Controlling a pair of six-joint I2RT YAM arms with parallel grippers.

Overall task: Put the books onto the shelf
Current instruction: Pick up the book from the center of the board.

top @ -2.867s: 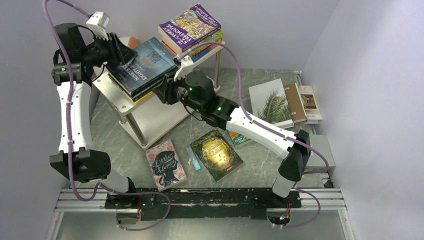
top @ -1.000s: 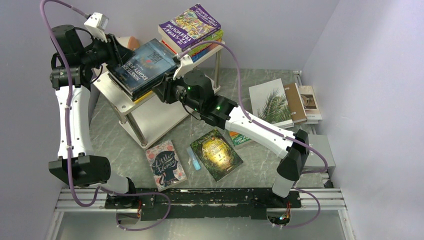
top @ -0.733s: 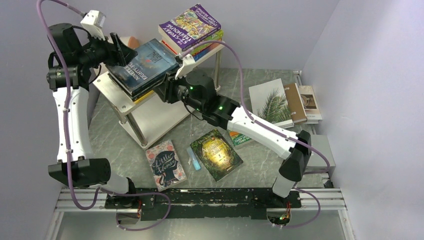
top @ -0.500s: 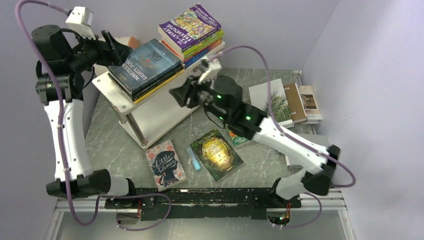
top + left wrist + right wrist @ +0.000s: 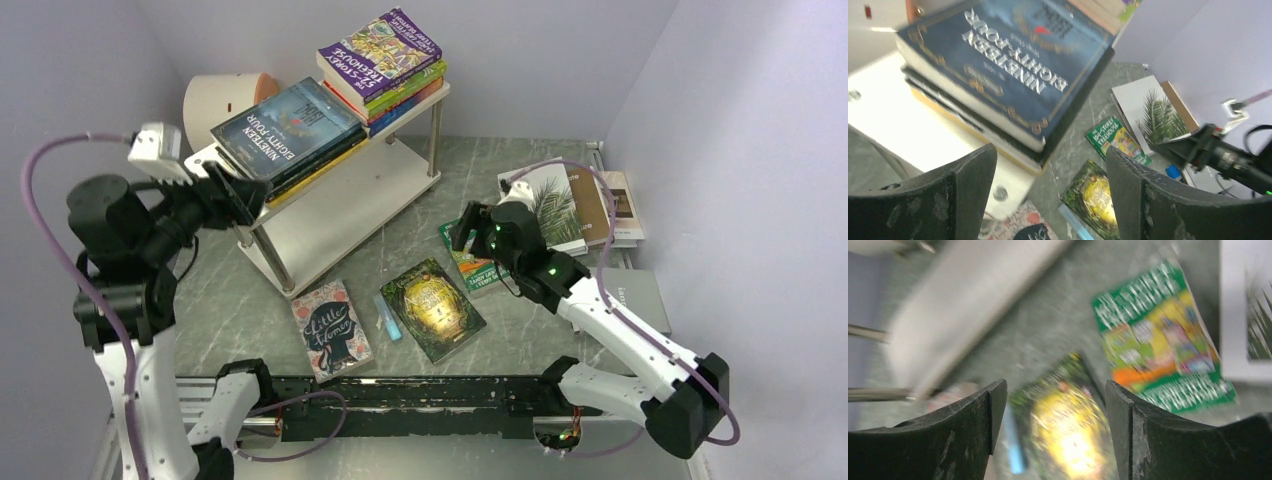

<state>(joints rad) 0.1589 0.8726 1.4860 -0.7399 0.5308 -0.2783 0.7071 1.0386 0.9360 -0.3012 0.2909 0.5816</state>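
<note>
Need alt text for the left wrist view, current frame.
Dark-blue Nineteen Eighty-Four tops a stack of books on the white shelf, seen close beyond the open, empty left fingers. Below on the table lie a green Treehouse book, a green-gold book and a white palm-leaf book.

Lilac walls (image 5: 560, 60), grey marbled tabletop (image 5: 228, 292), even light.

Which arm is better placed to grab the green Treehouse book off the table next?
Right. The right hand, open, hangs just over the green Treehouse book; the left hand is far off beside the shelf.
</note>
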